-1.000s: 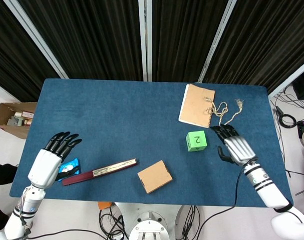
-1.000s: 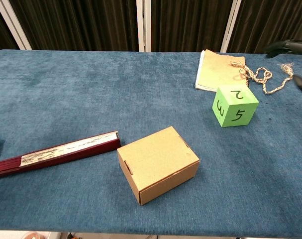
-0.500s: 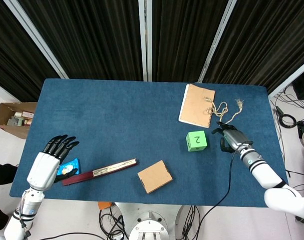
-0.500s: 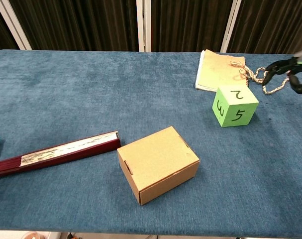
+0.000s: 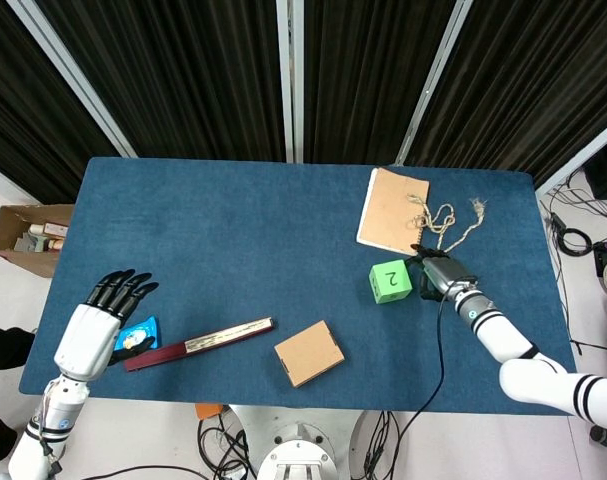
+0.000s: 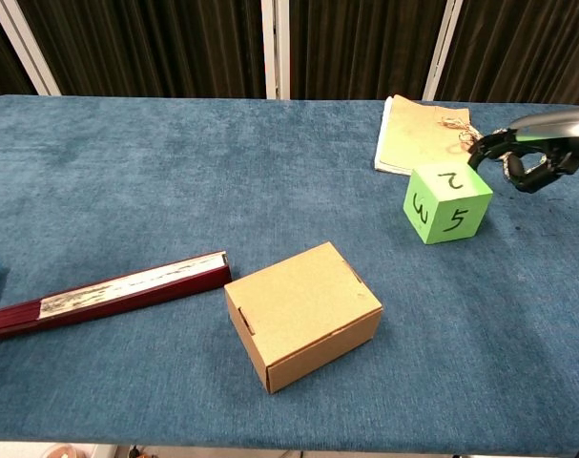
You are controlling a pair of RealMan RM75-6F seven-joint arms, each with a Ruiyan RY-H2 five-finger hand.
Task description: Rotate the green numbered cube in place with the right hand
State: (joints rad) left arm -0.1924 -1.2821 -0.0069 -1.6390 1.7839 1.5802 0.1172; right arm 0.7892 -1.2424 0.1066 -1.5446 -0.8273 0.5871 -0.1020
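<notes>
on blue felt, right hand (image 6: 532,153) touches matte green cube (image 6: 447,202)

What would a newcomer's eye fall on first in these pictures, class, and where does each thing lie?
The bright green numbered cube stands out on the blue table, right of centre, with the right hand at its far right corner. Nearer the front edge lie a cardboard box and a dark red folded fan; the left hand hovers at the left end.

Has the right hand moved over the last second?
Yes. In the head view the right hand has come in leftward to the right side of the green cube, closing the gap seen earlier, and now lies just below the notebook.
</notes>
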